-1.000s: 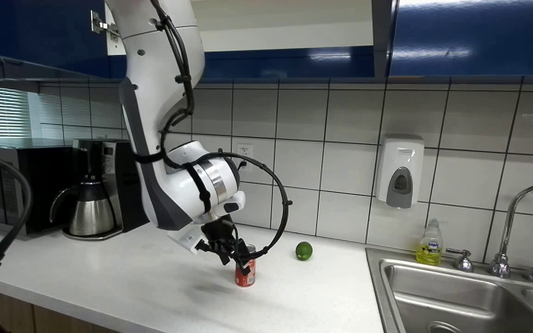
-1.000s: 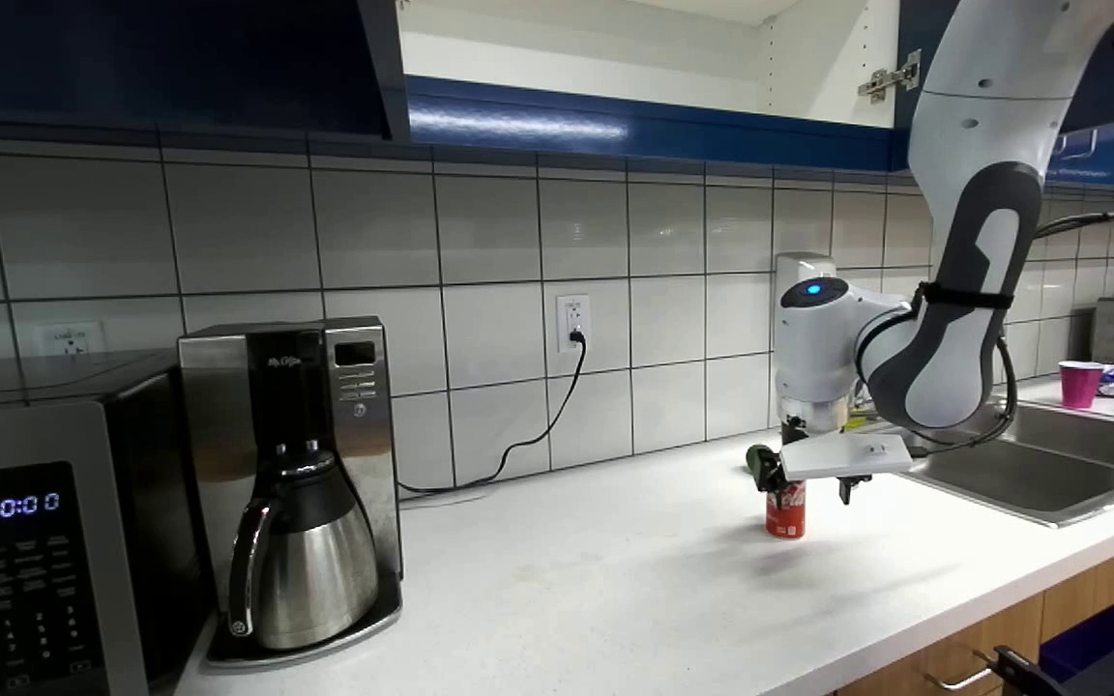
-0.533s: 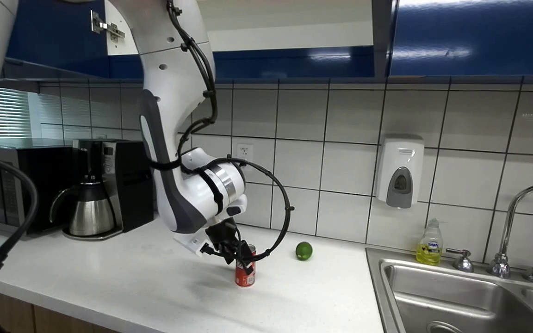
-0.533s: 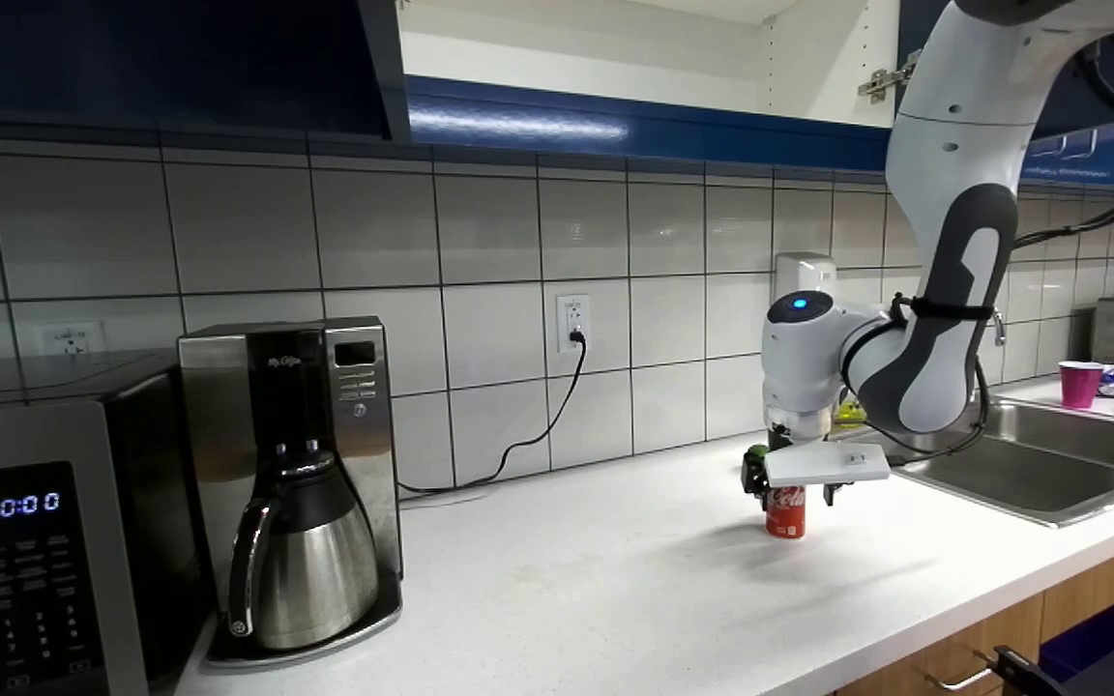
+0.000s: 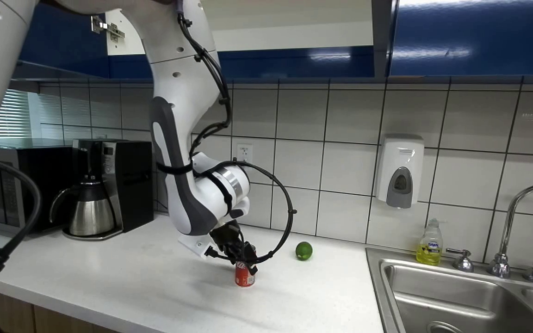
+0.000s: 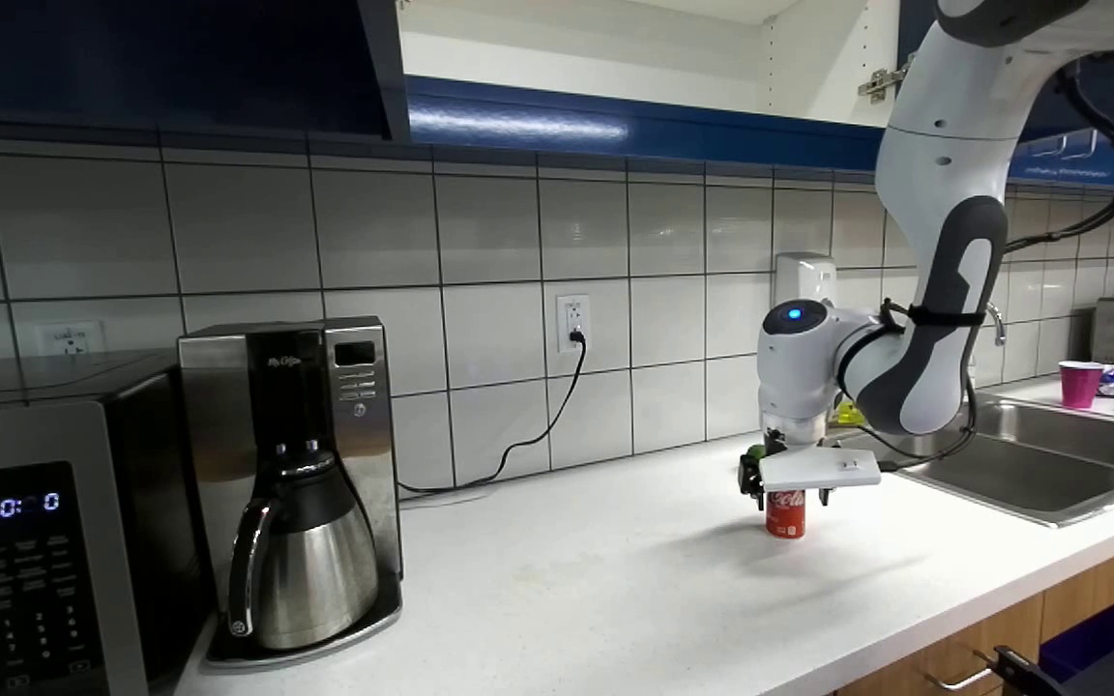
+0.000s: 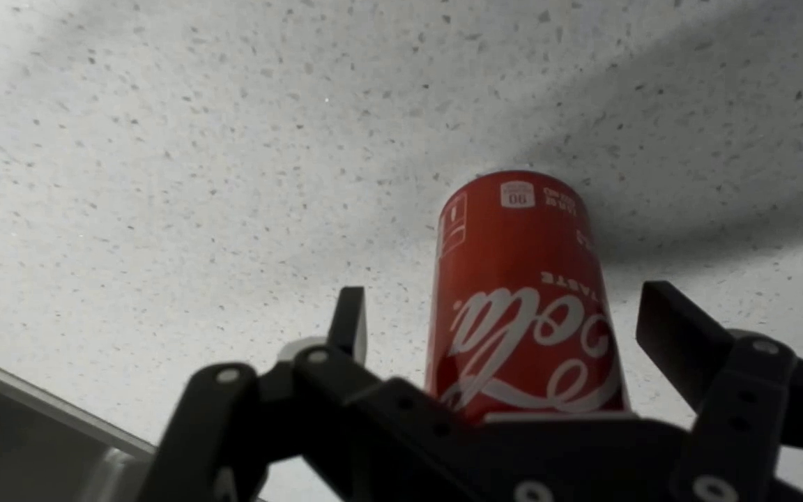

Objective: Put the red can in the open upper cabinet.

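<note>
Red cola can (image 7: 523,265) upright on counter (image 6: 567,609). Tool (image 7: 506,314) straddles it, jaws apart, gap each side. Lime (image 5: 304,250) near; open upper cabinet (image 6: 596,48) above.

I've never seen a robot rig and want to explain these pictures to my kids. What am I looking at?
The white machine is a jointed robot arm, ending in a black two-fingered claw. Two pictures come from cameras standing outside the robot; the close-up comes from its own wrist camera, aimed at the countertop. On the countertop are a red cola can, a green lime, a coffee maker and a microwave. Nothing is held: the claw is open around the upright can, and the wrist view shows gaps between the can and both fingers. Above is an open blue-fronted cabinet with a white inside, where the can is meant to go.
</note>
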Available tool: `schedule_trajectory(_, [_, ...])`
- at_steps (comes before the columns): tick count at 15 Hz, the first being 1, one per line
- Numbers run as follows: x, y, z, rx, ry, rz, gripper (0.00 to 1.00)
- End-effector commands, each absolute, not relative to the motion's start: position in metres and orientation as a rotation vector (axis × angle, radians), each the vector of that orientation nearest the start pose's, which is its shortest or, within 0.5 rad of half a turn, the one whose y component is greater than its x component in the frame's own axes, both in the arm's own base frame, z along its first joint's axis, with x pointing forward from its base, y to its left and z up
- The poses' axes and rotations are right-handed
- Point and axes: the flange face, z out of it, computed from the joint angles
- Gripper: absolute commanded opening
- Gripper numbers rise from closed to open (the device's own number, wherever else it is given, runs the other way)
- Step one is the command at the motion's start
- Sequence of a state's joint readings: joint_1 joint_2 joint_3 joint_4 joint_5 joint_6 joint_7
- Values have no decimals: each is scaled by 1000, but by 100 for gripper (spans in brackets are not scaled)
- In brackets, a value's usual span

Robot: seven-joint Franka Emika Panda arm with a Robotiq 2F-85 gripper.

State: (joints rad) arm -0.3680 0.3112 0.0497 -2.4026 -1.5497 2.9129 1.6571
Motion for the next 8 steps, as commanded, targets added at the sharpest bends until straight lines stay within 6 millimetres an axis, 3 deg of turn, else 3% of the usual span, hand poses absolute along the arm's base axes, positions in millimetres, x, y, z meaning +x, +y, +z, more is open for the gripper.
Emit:
schedule_trajectory(1, [467, -87, 179, -3236, 826, -725, 100])
schedule_trajectory(5, [470, -88, 178, -3236, 832, -746, 100])
schedule_trajectory(6, [470, -88, 178, -3234, 834, -752, 91])
schedule_trajectory(7, [471, -87, 178, -3233, 834, -756, 74])
schedule_trajectory(8, [472, -87, 178, -3233, 833, -761, 65])
